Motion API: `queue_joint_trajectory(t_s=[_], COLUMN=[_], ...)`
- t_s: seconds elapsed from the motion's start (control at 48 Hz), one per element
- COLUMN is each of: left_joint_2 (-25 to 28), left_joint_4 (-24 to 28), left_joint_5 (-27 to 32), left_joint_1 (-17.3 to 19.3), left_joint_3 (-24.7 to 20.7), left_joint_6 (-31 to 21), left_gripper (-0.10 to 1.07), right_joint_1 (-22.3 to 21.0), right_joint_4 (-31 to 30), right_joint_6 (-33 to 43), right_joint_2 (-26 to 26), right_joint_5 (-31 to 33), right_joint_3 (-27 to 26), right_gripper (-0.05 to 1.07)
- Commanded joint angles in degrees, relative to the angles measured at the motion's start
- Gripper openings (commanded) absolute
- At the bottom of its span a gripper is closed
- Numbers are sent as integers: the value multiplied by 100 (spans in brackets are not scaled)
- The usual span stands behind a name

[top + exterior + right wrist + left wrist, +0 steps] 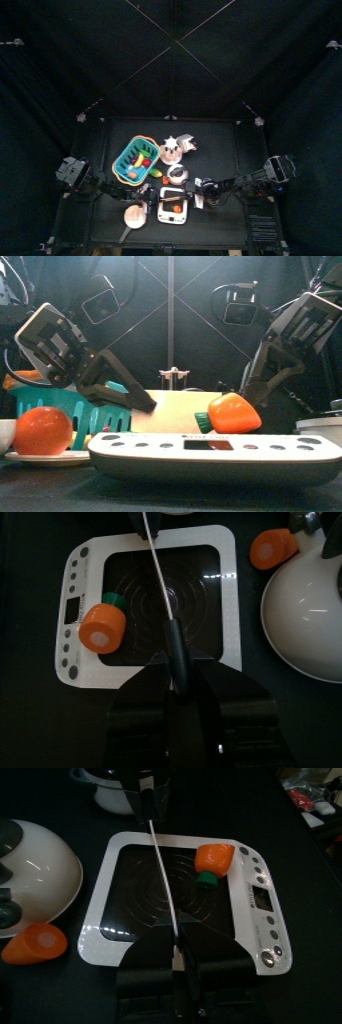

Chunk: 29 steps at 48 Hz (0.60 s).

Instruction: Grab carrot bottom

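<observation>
Hovering over white induction cooktop at table's front edge, left fingers [147,963] and right fingers [140,697] holding a thin board between them; carrot bottom [34,943] beside cooktop, untouched.

in the top view the things on the table [214,160] are small but can be told apart. in the front view the cooktop [214,456] hides the bottom of the orange piece with a green end [230,414]. the blue basket [60,411] is half covered by the left arm and by another orange piece [43,430]; its contents cannot be made out. a white pot [34,858] is cut off by the left wrist view's edge, and a white bowl [310,612] by the right wrist view's edge. neither wrist view shows clearly how its jaws stand; a thin board crosses in front.
</observation>
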Motion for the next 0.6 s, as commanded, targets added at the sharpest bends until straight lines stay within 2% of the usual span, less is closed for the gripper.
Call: queue_joint_trajectory(t_s=[0.0,0.208,0.396,0.5,0.583], left_joint_2=[-53,-272,-562,-668,-703], left_joint_4=[35,158,167,167,167], left_joint_5=[35,35,35,35,35], left_joint_1=[-149,-97,-18,88,167], left_joint_3=[-114,-97,-114,-62,-44], left_joint_6=[18,44,35,35,44], left_gripper=[36,36,42,53,66], right_joint_1=[-18,-26,-18,-18,-26], right_joint_4=[9,-35,-44,-44,-44], right_joint_6=[9,0,9,0,0], right_joint_2=[-114,-457,-756,-782,-782], right_joint_5=[62,167,220,246,272], right_joint_3=[-62,-88,-26,26,35], right_gripper=[43,43,43,43,43])
